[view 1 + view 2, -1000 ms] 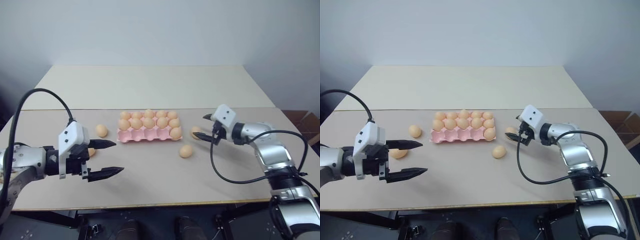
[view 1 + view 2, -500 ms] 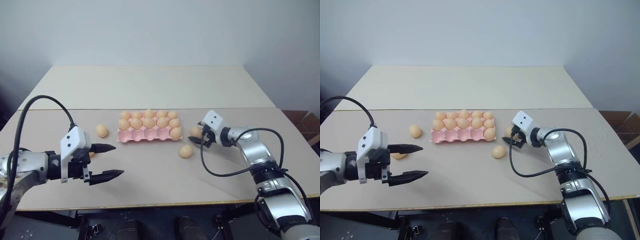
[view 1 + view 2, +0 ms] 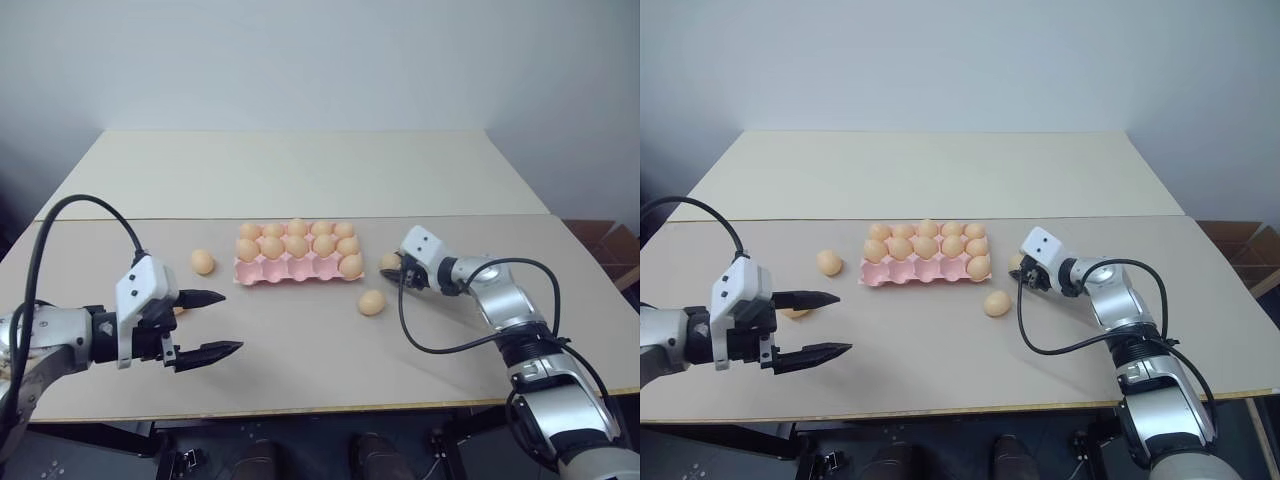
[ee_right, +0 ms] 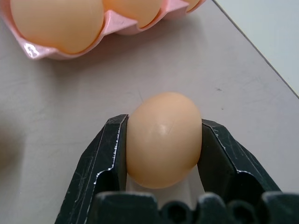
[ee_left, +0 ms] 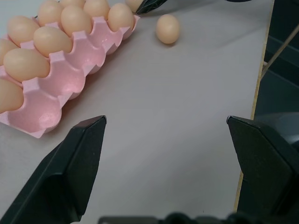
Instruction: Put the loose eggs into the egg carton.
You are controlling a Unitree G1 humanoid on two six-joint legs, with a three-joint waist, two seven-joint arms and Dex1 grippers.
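- The table point(image 3: 300, 370) is carrying everything — you are working over a flat, pale top with nothing to stop an egg from rolling.
- The pink egg carton point(image 3: 290, 270) is sitting mid-table; its far rows are holding eggs and its near row is showing empty cups, so you are aiming for those. It looks light and thin, so a push will probably be sliding it.
- Your left gripper point(image 3: 205, 324) is hovering released, jaws wide, near the table's left side with nothing between them.
- Your right gripper point(image 4: 161, 144) is clenched on one loose egg point(image 4: 163, 137) just beside the carton's right end; the pads are pressing its two long flanks at about the widest part, and the egg is looking as if it is resting on the table.
- That is the sensible hold — across the middle, not the ends. The shell is smooth, hard and brittle, so I judge you are needing light pressure and a slow lift.
- Three more loose eggs are waiting: one point(image 3: 371, 302) in front of the carton's right end, one point(image 3: 203, 262) left of the carton, and one point(image 3: 795, 313) partly hidden behind the left gripper.
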